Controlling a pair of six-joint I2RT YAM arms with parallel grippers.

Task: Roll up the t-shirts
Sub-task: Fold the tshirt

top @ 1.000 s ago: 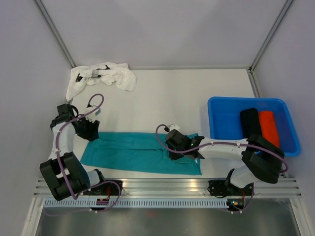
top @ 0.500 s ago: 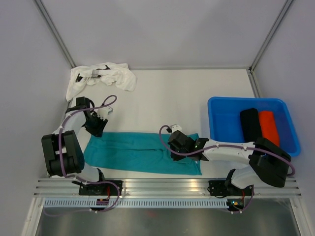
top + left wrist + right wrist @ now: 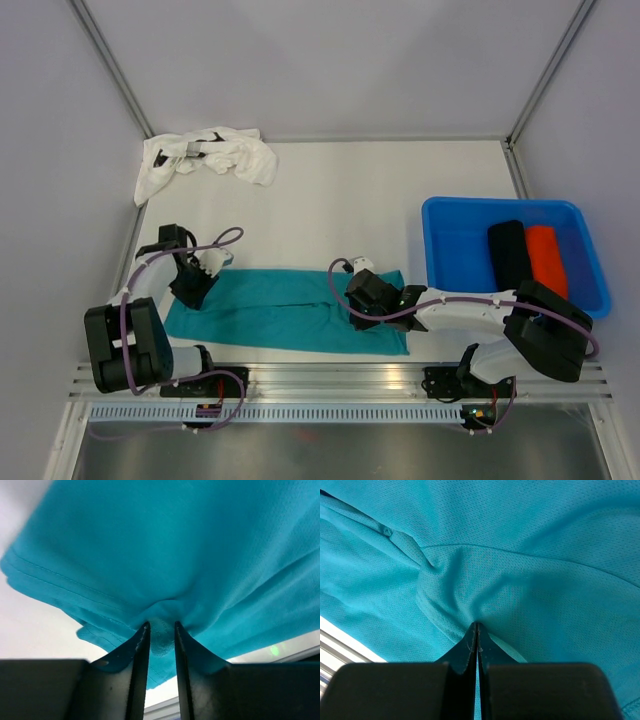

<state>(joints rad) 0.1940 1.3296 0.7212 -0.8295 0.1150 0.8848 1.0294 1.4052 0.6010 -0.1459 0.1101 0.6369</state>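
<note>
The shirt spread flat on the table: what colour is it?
The shirt is plain teal; clearest in the top external view.

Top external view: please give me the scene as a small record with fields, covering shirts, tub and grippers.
Spread shirt: teal cloth t-shirt, flat near the front edge of the white table, not yet rolled
Left gripper: pinching a fold at its left end
Right gripper: shut on a pucker in its right part
Far-left corner: crumpled white cloth t-shirt
Blue plastic tub: black rolled shirt and orange-red rolled shirt, side by side
</note>
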